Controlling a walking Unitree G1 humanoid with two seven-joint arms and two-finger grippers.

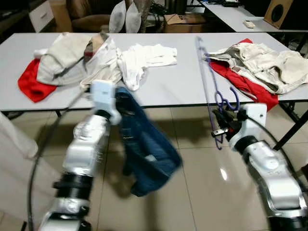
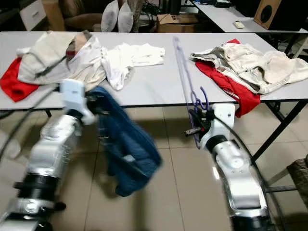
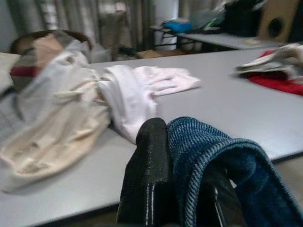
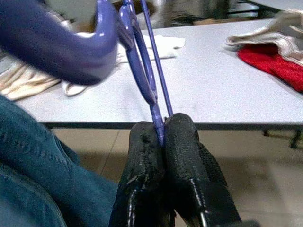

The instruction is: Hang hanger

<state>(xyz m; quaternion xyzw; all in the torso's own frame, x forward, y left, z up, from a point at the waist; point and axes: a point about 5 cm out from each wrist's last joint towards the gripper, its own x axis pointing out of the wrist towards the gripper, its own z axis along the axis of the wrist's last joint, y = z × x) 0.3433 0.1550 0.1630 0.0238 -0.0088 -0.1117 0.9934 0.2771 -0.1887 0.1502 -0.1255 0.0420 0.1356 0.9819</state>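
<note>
Before a clothes-strewn table (image 1: 168,91), right gripper (image 4: 163,137) pinches purple hanger (image 1: 208,86), left gripper (image 3: 163,156) jeans (image 1: 144,149).

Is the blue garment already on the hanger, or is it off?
Off. The blue garment hangs from the left gripper, apart from the purple hanger pinched in the right gripper.

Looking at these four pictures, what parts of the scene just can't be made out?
- Blue jeans: blurred in both eye views; their lower end and shape stay unclear.
- Purple hanger: its hook is a close blur in the right wrist view, cut by the top edge.
- Left gripper: the jeans cover one of its fingers in the left wrist view.
- Clothes heap on the table: what the folded garments are cannot be told.
</note>
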